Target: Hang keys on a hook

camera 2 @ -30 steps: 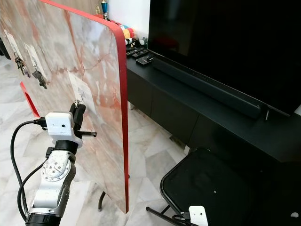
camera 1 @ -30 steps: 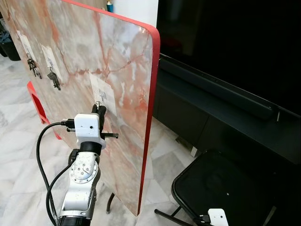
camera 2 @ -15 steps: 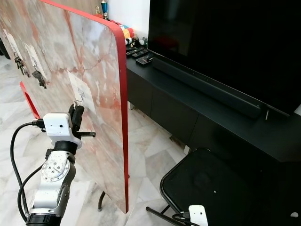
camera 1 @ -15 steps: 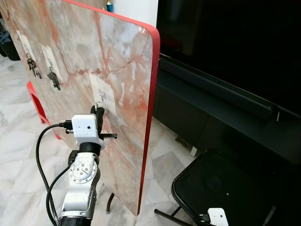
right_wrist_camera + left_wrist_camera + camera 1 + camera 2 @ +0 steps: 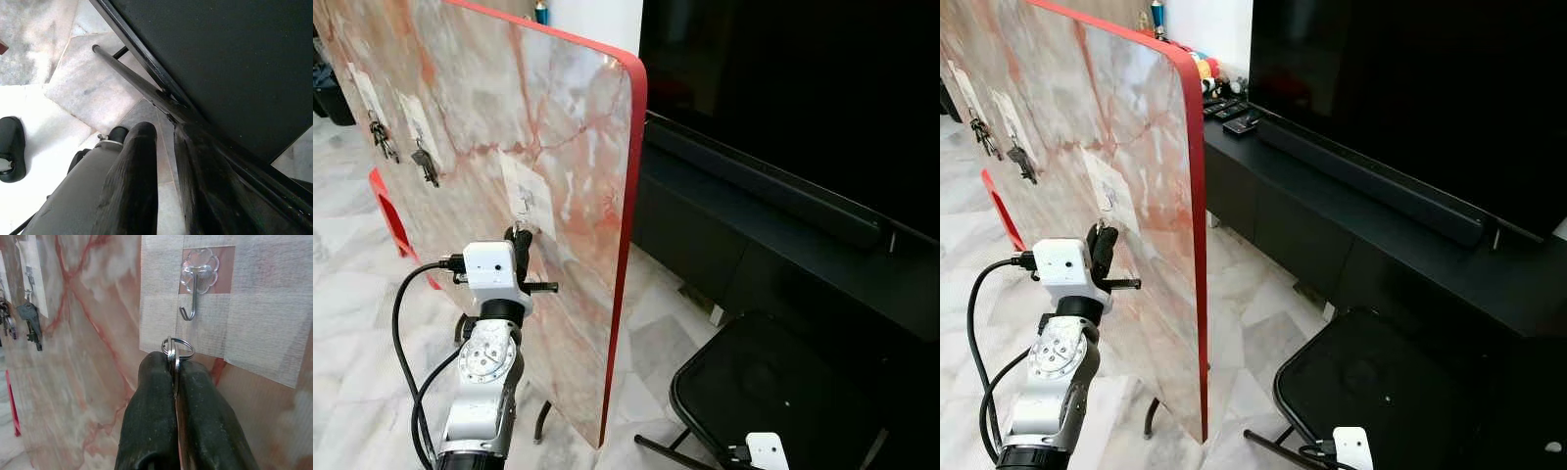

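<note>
Marble board [image 5: 460, 108] carries the hook [image 5: 193, 301]; left gripper [image 5: 173, 374], fingers clamped on the key ring [image 5: 177, 349], has dropped just below it, unhooked.

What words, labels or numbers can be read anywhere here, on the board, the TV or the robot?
None: no readable text anywhere.
Marble-patterned board: blank taped patches, no lettering.
TV: dark, no logo visible.
Items on the TV bench: too small to read.
Left gripper camera housing: plain white.
</note>
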You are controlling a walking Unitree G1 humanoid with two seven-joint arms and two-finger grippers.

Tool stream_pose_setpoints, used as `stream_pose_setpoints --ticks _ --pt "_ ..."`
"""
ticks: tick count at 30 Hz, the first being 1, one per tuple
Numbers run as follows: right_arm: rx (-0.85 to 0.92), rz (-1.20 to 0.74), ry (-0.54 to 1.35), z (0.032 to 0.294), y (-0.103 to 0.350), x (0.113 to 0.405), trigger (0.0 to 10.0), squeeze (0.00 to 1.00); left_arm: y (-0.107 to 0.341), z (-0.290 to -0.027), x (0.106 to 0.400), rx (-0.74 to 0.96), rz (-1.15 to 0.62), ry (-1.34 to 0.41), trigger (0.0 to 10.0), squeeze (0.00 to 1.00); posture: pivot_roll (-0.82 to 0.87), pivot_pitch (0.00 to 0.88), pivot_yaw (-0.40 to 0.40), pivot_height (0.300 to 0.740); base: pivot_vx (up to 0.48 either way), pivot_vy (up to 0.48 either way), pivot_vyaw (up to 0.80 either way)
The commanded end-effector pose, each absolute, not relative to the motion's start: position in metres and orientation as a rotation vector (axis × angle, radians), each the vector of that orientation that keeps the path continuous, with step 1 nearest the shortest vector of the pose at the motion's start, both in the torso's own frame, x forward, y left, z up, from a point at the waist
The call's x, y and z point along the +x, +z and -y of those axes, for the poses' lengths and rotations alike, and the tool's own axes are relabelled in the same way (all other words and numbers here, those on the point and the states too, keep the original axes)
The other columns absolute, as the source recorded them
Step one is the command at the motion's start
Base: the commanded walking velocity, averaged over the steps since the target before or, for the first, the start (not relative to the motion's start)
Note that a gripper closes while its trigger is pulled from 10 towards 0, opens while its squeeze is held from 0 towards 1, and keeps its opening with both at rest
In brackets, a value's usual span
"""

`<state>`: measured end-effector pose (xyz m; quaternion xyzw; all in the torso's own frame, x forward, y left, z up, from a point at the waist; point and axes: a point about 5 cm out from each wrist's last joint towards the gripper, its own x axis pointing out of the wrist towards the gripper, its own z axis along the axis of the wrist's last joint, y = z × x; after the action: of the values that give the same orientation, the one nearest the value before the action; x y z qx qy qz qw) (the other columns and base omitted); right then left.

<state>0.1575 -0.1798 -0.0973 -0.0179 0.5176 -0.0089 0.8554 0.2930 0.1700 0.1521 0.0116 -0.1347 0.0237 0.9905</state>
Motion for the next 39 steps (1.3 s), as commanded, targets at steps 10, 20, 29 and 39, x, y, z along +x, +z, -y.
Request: stream_pose_setpoints --ticks 10,20,29,39 --pt "-0.05 -1.091 -0.024 0.183 -0.097 0.158 10.0 0.0 0.171 -0.153 0.294 0.055 0.351 -0.052 10.0 0.0 0.06 0.0 -0.087 0.74 0.0 0.0 0.0" --pt "-0.05 -1.092 -0.024 0.183 -0.097 0.158 10.0 0.0 0.182 -0.158 0.294 0.064 0.392 -0.038 10.0 0.0 0.06 0.0 -0.087 0.74 0.0 0.0 0.0" --pt "-0.05 -1.091 -0.025 0.183 -0.097 0.158 10.0 0.0 0.183 -0.154 0.292 0.071 0.397 -0.057 10.0 0.0 0.06 0.0 -0.085 0.74 0.0 0.0 0.0" --pt "-0.05 -1.092 -0.022 0.183 -0.097 0.158 10.0 0.0 0.176 -0.159 0.286 0.079 0.365 -0.042 10.0 0.0 0.06 0.0 -0.085 0.74 0.0 0.0 0.0"
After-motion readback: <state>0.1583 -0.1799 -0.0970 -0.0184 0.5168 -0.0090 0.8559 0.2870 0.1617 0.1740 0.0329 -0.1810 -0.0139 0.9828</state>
